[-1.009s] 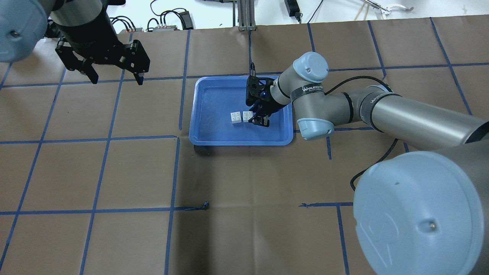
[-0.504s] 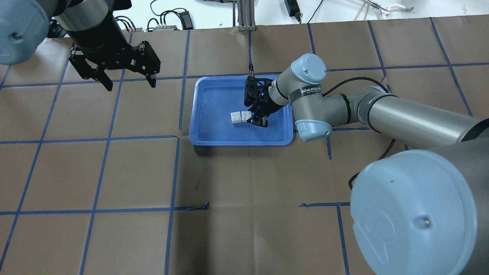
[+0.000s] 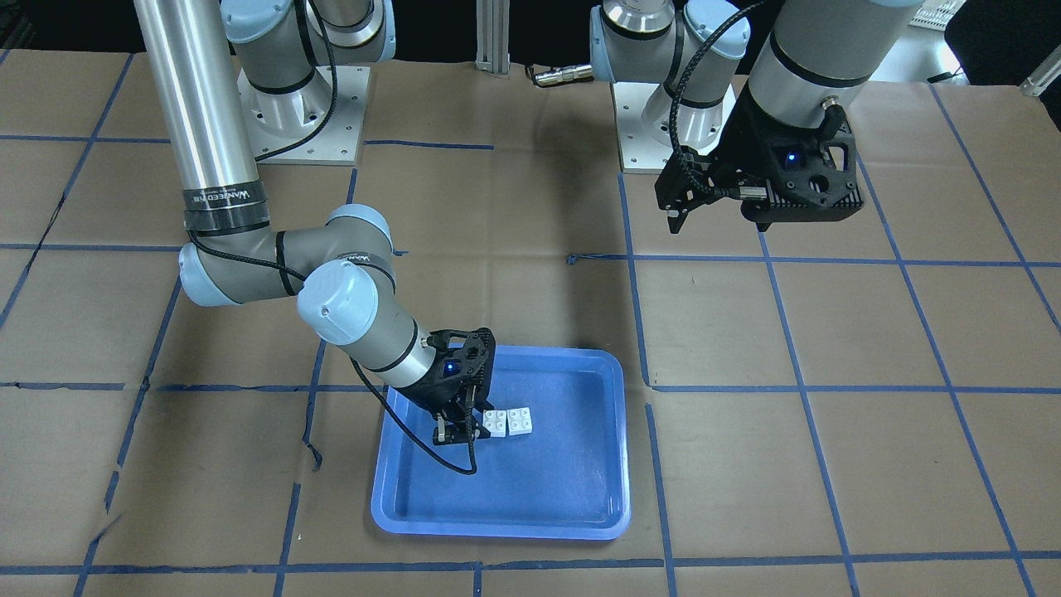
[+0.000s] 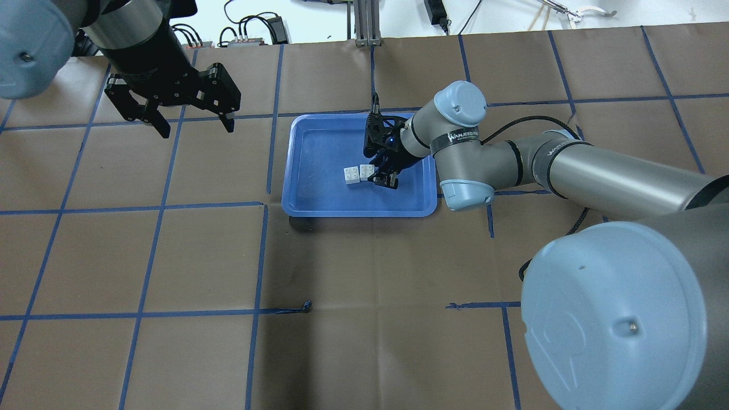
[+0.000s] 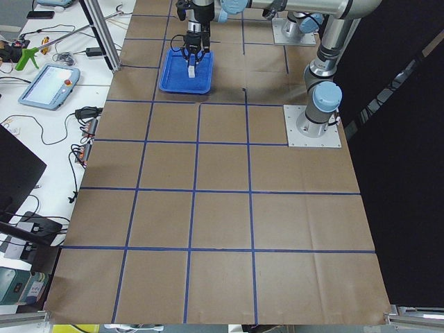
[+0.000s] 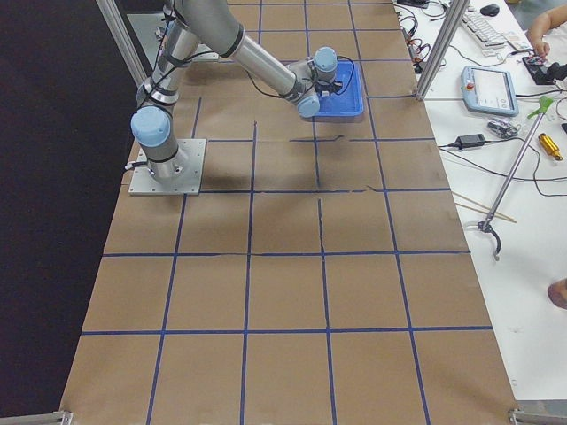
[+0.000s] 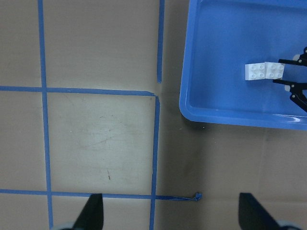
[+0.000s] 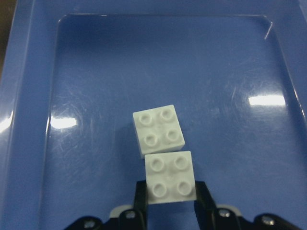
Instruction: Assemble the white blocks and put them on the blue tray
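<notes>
Two white blocks lie close together in the blue tray (image 4: 296,171). My right gripper (image 4: 373,172) is low inside the tray and shut on the nearer white block (image 8: 170,177), with a finger on each side. The other white block (image 8: 158,130) sits just beyond it, touching or nearly touching at a corner. In the front view the held block (image 3: 496,423) is beside the free one (image 3: 520,420). My left gripper (image 4: 196,130) hangs open and empty above the table, well to the left of the tray. Its wrist view shows both blocks (image 7: 264,71).
The table is brown paper with a grid of blue tape lines (image 4: 259,259). The tray (image 3: 497,526) holds nothing but the two blocks. Cables and power units (image 4: 250,31) lie beyond the table's far edge.
My left gripper has moved right, toward the tray. My right gripper has shifted slightly left with its block, closing the gap to the other block.
</notes>
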Robot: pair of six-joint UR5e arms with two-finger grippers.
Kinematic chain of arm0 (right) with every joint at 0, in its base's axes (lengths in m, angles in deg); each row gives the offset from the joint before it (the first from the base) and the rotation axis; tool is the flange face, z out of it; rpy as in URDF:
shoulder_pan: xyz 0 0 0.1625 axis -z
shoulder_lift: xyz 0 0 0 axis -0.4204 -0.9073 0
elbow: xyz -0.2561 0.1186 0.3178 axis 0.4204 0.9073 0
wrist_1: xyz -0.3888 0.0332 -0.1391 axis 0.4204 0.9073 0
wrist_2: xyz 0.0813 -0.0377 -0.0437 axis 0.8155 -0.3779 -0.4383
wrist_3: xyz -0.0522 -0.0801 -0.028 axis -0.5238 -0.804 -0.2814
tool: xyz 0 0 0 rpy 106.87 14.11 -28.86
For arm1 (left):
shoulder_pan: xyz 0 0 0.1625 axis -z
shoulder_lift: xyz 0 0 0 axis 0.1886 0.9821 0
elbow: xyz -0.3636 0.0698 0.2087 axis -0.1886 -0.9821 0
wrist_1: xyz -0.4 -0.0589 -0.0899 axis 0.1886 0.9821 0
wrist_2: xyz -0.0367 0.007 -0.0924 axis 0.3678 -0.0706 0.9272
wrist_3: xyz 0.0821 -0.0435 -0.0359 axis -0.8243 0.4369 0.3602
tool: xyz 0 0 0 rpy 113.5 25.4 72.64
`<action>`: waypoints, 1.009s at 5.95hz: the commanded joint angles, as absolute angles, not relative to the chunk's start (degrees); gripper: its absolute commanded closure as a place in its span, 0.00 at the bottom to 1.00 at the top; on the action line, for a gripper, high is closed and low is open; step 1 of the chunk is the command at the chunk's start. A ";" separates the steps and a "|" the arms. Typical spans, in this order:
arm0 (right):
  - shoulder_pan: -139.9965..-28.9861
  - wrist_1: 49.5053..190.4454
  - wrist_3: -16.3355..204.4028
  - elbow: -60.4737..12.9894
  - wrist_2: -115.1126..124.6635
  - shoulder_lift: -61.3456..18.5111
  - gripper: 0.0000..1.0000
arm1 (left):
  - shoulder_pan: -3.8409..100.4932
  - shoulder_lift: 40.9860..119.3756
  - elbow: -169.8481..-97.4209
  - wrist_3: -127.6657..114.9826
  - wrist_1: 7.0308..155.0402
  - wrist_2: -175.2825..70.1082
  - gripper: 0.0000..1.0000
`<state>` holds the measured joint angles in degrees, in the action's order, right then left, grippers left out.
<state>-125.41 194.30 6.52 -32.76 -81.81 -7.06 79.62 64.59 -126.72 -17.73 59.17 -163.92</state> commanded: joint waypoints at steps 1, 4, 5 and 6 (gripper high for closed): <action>-125.41 194.58 6.78 -32.79 -81.79 -6.98 0.76 | 79.40 64.72 -126.95 -17.73 58.37 -163.86 0.00; -125.41 195.36 8.53 -32.88 -81.70 -6.89 0.76 | 79.57 64.63 -126.95 -17.73 58.36 -163.94 0.00; -125.41 195.89 9.58 -32.88 -81.62 -6.89 0.76 | 79.48 64.63 -126.95 -17.73 58.27 -163.77 0.00; -125.41 195.89 9.68 -32.88 -81.62 -6.89 0.76 | 79.48 64.63 -126.95 -17.82 58.27 -163.94 0.00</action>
<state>-125.41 195.71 9.32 -32.86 -81.64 -6.90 79.51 64.63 -126.95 -17.76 58.29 -163.87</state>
